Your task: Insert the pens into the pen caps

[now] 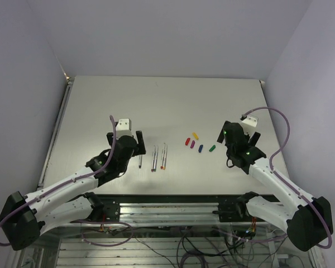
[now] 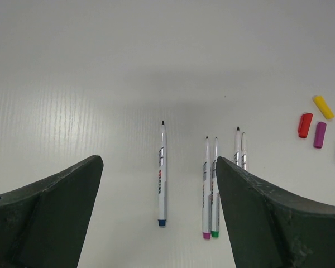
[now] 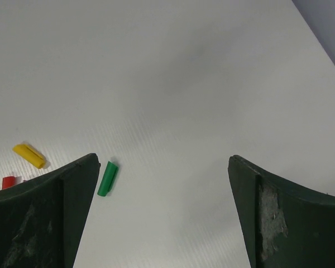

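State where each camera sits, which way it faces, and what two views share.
Top external: above, behind the bases, looking down on the table; left arm, right arm, left gripper and right gripper show.
Left wrist: on its arm, looking past its fingers at the pens.
Right wrist: on its arm, past its fingers at the green cap.
Both wrist views share the yellow cap.

Top camera looks down from behind; 2 wrist cameras sit close above the surface [image 1: 167, 100], facing far, sharing the yellow cap [image 2: 323, 106].
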